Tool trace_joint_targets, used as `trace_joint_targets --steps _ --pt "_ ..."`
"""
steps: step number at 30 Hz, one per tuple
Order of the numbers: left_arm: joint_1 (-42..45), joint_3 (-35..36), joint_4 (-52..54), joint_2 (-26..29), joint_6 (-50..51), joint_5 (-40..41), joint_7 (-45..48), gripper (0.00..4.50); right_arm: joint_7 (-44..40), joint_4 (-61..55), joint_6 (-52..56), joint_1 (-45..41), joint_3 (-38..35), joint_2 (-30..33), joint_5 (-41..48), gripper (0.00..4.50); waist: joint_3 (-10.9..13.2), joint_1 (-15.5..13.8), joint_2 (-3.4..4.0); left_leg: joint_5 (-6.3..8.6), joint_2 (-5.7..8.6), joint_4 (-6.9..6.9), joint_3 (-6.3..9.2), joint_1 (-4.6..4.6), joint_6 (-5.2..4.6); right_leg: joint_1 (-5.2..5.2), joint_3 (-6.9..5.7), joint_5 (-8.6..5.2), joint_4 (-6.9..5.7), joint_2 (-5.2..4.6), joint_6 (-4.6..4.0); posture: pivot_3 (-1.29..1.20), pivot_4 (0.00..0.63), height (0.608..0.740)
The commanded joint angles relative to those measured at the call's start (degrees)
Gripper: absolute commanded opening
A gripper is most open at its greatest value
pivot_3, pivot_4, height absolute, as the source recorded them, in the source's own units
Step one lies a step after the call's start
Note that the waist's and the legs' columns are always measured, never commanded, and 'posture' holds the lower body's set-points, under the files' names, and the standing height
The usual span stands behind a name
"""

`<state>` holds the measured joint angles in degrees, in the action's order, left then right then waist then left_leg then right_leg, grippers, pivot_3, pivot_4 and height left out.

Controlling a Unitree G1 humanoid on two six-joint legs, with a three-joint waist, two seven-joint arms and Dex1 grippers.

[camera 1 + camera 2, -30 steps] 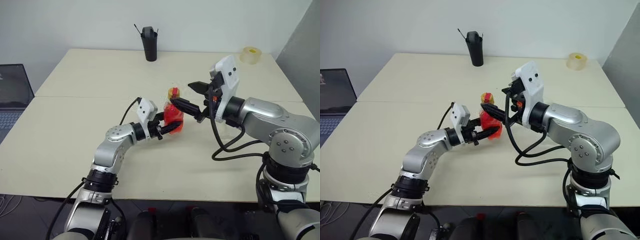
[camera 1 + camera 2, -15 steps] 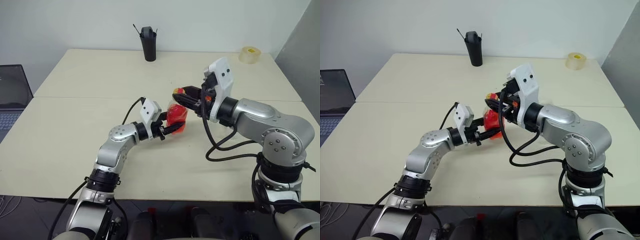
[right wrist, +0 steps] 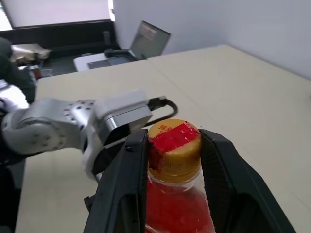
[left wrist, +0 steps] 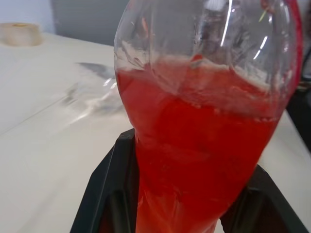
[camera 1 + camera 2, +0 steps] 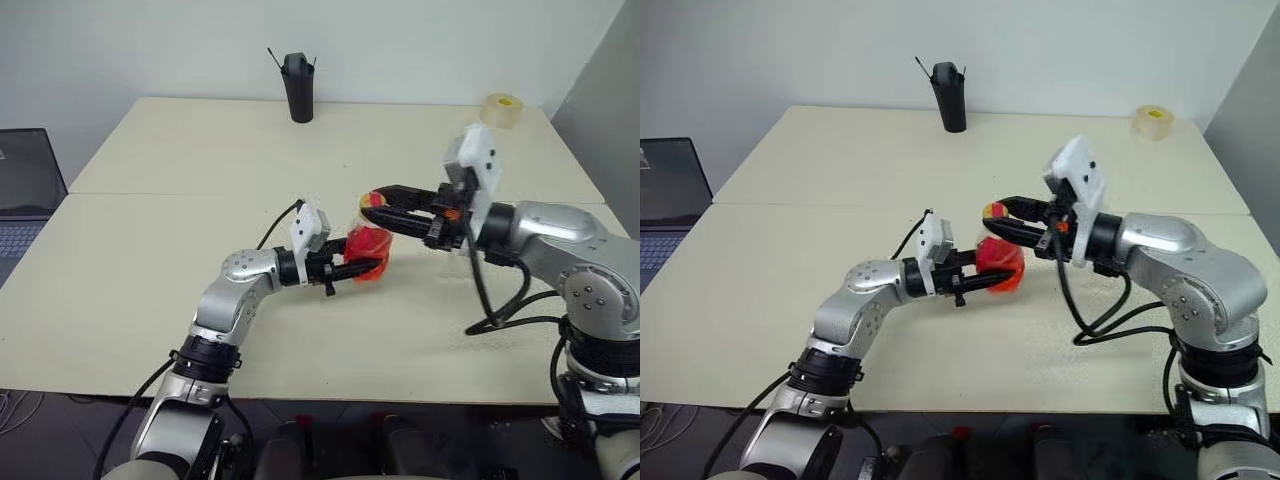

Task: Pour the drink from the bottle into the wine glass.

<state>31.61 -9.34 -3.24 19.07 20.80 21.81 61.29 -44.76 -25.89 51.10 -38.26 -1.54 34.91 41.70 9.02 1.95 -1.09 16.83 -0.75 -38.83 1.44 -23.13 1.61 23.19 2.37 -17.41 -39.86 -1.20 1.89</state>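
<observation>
Upright, clear bottle (image 5: 1000, 265), red drink (image 4: 194, 160), yellow cap (image 3: 174, 145)

A pale cream table (image 5: 150, 160) fills the scene, a seam running across it from left to right. A plain white wall (image 5: 400, 45) stands behind its far edge, and a grey panel (image 5: 610, 110) rises at the far right. An open laptop (image 5: 25, 195) sits off the table's left side. The floor (image 5: 40, 420) below the near edge is dark. Light is even and soft.
</observation>
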Motion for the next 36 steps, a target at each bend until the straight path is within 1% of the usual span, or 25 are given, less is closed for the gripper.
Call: trace_joint_targets --steps 1,3,5,9,11,12,13,16,17,18,19,20,22,24,26,28,32,36 --pt "1.75 0.51 3.89 0.78 0.22 3.08 3.19 1.54 -12.74 2.07 -6.31 1.27 2.14 3.90 0.13 1.23 0.01 0.01 0.01 0.00 -0.01 0.00 0.00 0.01 0.00 0.00 -0.01 0.00 0.00 0.01 0.00 0.00 0.150 0.740" --pt "1.90 0.42 3.99 0.75 0.50 3.04 3.52 1.48 -15.10 3.87 -7.90 0.76 2.64 4.60 -0.05 1.23 0.01 0.01 0.01 0.00 -0.04 0.00 0.00 0.02 0.00 0.00 0.02 0.00 -0.01 0.01 0.00 0.00 0.150 0.740" --pt "1.93 0.38 4.14 0.54 0.67 2.98 3.44 1.42 -14.92 5.16 -8.41 0.30 2.93 4.82 -0.82 1.23 0.01 -0.02 0.01 0.00 -0.09 -0.01 0.01 0.01 0.00 0.00 0.02 0.00 -0.01 -0.01 0.00 0.00 0.150 0.740" --pt "1.88 0.25 4.16 0.10 0.68 2.88 3.16 1.35 -9.52 3.44 -6.30 0.69 -0.38 3.96 1.32 1.23 0.01 -0.13 0.01 0.00 -0.10 -0.02 0.02 0.00 0.01 0.00 0.01 0.00 -0.02 -0.03 0.00 0.00 0.150 0.740" --pt "1.82 0.09 4.03 -0.06 0.61 2.87 3.12 1.29 -6.26 -0.08 -3.18 1.48 -3.50 4.20 5.22 1.23 0.02 -0.26 0.00 -0.01 -0.09 -0.03 0.02 -0.01 0.01 0.00 0.01 0.00 -0.01 -0.07 0.00 0.00 0.150 0.740" --pt "1.76 -0.05 3.94 -0.12 0.51 2.82 3.16 1.28 -4.26 -2.00 -1.26 1.81 -5.33 4.19 8.03 1.93 0.02 -0.28 0.00 -0.01 -0.09 -0.03 0.04 -0.02 0.02 0.00 0.00 0.00 -0.02 -0.08 0.00 0.00 0.150 0.740" --pt "1.71 -0.17 3.86 -0.17 0.41 2.78 3.16 1.28 -2.49 -3.70 0.35 2.08 -6.84 4.26 10.59 2.18 0.02 -0.31 0.00 -0.01 -0.09 -0.03 0.06 -0.04 0.02 0.00 0.00 0.00 -0.01 -0.08 0.00 0.00 0.150 0.740" --pt "1.73 -0.34 3.57 -0.27 0.22 2.64 3.20 1.27 3.86 -8.15 3.61 2.35 -11.08 4.44 17.70 3.25 0.02 -0.33 0.00 -0.01 -0.07 -0.04 0.06 -0.07 0.02 0.00 0.00 0.00 0.00 -0.11 0.00 0.00 0.150 0.740" --pt "1.70 -0.37 3.60 -0.27 0.21 2.62 3.19 1.27 5.98 -9.55 4.43 2.47 -12.43 4.80 20.26 3.67 0.02 -0.32 0.00 -0.01 -0.08 -0.04 0.07 -0.07 0.02 0.00 0.00 0.00 0.00 -0.11 0.00 0.00 0.150 0.740" --pt "1.64 -0.36 3.65 -0.26 0.21 2.63 3.18 1.27 7.91 -10.76 4.99 2.67 -13.58 5.24 22.58 3.93 0.02 -0.30 0.00 -0.01 -0.08 -0.04 0.08 -0.07 0.01 0.00 0.00 0.00 0.00 -0.11 0.00 0.00 0.150 0.740" --pt "1.63 -0.34 3.49 -0.30 0.09 2.56 3.16 1.27 10.09 -11.80 5.49 3.19 -14.81 5.90 24.59 4.30 0.02 -0.29 0.00 -0.01 -0.09 -0.04 0.09 -0.06 0.01 0.00 0.00 0.00 0.00 -0.10 0.00 0.00 0.150 0.740" --pt "1.70 -0.34 3.12 -0.37 -0.10 2.42 3.19 1.27 12.47 -13.16 6.13 4.13 -15.70 7.07 25.19 4.50 0.02 -0.31 0.00 -0.01 -0.09 -0.03 0.08 -0.07 0.01 0.00 0.00 0.00 0.00 -0.09 0.00 0.00 0.150 0.740" --pt "1.77 -0.34 2.64 -0.44 -0.37 2.24 3.24 1.27 17.32 -15.01 7.03 5.49 -16.51 8.74 26.19 4.50 0.02 -0.32 0.00 0.00 -0.08 -0.04 0.07 -0.08 0.01 0.00 0.01 0.00 0.01 -0.10 0.00 0.00 0.150 0.740" --pt "1.90 -0.37 2.22 -0.51 -0.60 2.15 3.37 1.27 23.77 -16.91 8.17 6.48 -15.28 9.11 26.88 4.50 0.02 -0.24 0.00 0.00 -0.08 -0.03 0.07 -0.08 0.01 -0.01 0.02 0.00 0.01 -0.10 0.00 0.00 0.150 0.740" --pt "2.25 -0.87 1.68 -0.83 -1.05 1.83 3.68 1.27 32.42 -18.56 9.43 7.04 -12.38 6.94 27.58 4.50 0.01 -0.11 0.00 0.00 -0.09 -0.03 0.06 -0.07 0.01 -0.01 0.03 0.00 0.00 -0.08 0.00 0.00 0.150 0.740" --pt "2.43 -1.30 1.43 -1.02 -1.39 1.64 4.05 1.27 37.91 -19.16 9.87 6.86 -10.15 5.22 28.07 4.50 0.01 -0.08 0.00 -0.01 -0.13 -0.03 0.06 -0.07 0.01 0.00 0.07 0.00 -0.02 -0.03 0.00 0.00 0.150 0.740" --pt "2.75 -1.64 1.02 -1.37 -1.79 1.35 4.46 1.27 42.93 -19.98 9.45 6.28 -7.22 3.81 29.37 4.50 0.02 -0.24 0.00 -0.01 -0.09 -0.04 0.05 -0.11 0.02 0.00 0.06 0.00 0.02 -0.07 0.01 0.00 0.150 0.740" --pt "3.10 -1.79 0.45 -1.41 -2.37 0.83 4.93 1.27 46.08 -19.61 9.36 5.93 -6.11 4.23 30.39 4.50 0.02 -0.25 0.00 -0.01 -0.09 -0.04 0.07 -0.12 0.02 0.00 0.03 0.00 0.03 -0.07 0.01 0.00 0.150 0.740"
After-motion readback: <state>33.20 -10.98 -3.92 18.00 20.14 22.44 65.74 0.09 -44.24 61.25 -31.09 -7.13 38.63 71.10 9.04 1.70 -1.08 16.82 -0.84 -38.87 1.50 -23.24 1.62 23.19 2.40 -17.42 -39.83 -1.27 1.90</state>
